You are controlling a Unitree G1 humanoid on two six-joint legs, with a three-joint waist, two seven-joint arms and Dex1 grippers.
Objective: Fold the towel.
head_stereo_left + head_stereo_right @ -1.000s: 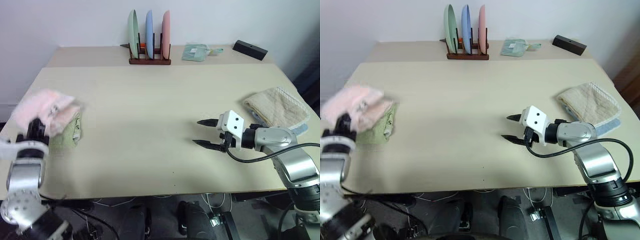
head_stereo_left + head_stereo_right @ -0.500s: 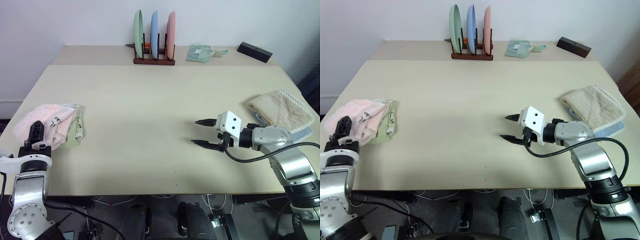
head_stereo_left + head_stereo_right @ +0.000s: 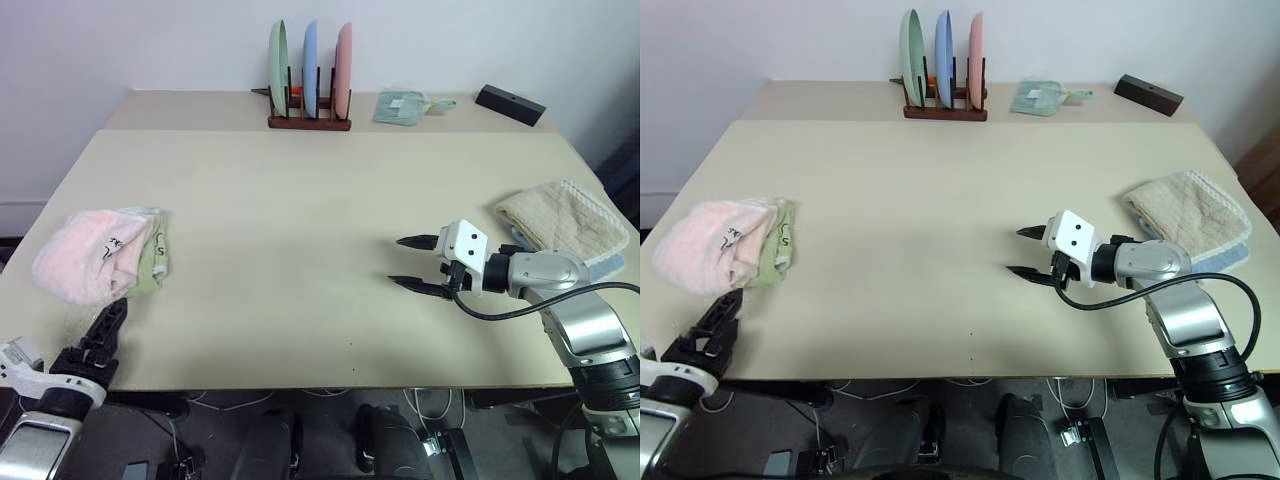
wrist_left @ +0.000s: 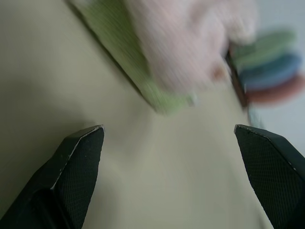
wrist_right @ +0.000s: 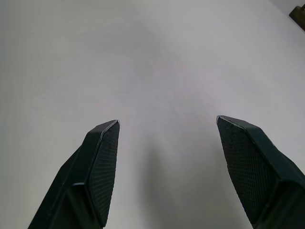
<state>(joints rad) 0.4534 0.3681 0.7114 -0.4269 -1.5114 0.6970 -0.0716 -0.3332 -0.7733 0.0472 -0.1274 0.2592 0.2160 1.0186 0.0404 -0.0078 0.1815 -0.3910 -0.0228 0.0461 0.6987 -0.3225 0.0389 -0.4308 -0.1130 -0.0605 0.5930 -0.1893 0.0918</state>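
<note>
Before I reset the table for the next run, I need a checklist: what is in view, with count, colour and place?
pink towel: 1, pale pink, bunched at the table's left edge, on the green towel.
green towel: 1, light green, under it.
beige towel: 1, beige waffle, right edge.
plate rack: 1, dark wood, far side, centre.
plates: 3, green, blue, pink, upright in the rack.
packet: 1, pale green, right of the rack.
black box: 1, far right corner.
table: 1, beige.
left gripper: black, open, near the towels.
right gripper: black, open, over bare table.
</note>
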